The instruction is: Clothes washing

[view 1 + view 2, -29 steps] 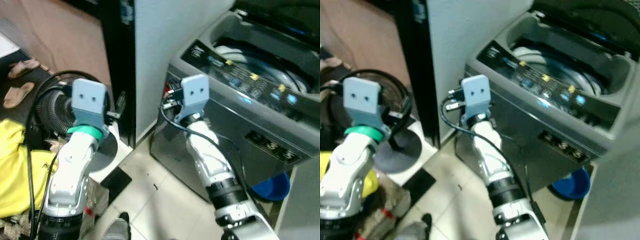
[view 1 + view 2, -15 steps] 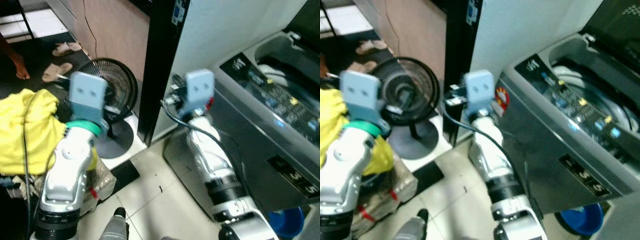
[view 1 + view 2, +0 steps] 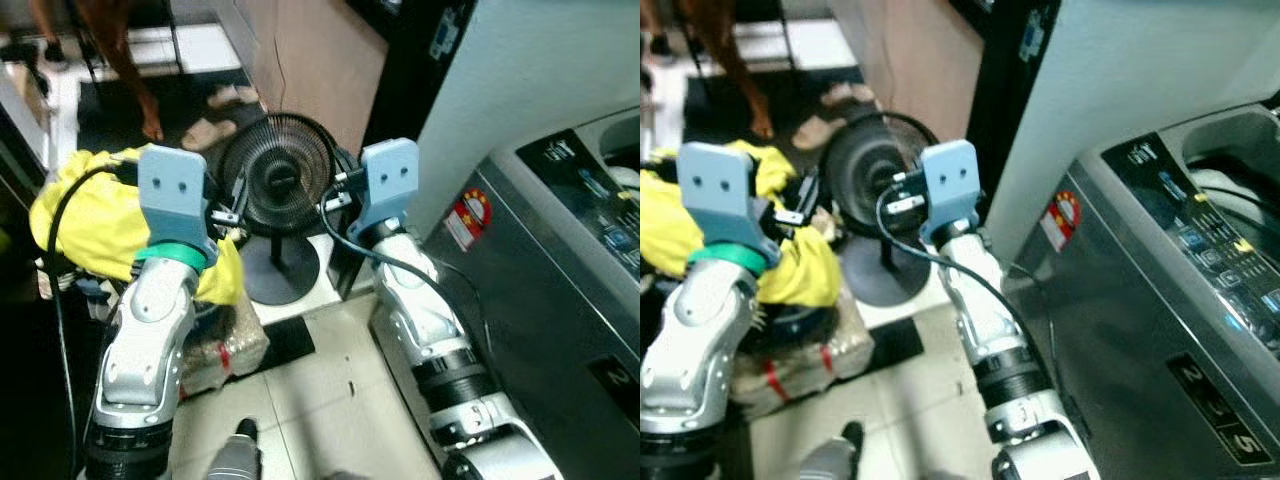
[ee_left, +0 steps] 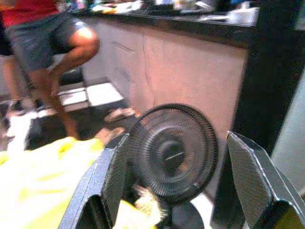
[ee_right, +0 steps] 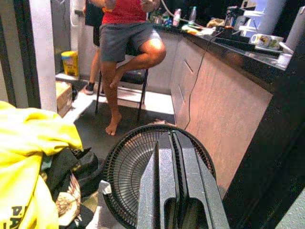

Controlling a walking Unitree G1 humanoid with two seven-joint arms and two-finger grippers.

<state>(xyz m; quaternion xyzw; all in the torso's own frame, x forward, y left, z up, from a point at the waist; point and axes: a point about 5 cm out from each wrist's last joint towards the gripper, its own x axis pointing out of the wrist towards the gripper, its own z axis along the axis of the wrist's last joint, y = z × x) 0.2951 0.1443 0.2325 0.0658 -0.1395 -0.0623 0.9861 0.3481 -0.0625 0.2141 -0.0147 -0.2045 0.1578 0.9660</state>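
Swung leftward since the earlier frames, the head views now centre the black floor fan [image 3: 277, 190] and push the grey washing machine [image 3: 1160, 300] to the right edge, its open tub cut off so the contents cannot be made out. Yellow clothes [image 3: 95, 220] lie heaped on a wrapped package and a tub at left, just behind the raised left gripper [image 4: 174, 191], whose fingers [image 4: 112, 179] stand spread and empty. Right gripper [image 5: 174, 191] faces the fan, fingers pressed together on nothing; a standing person's legs [image 5: 128, 62] show beyond.
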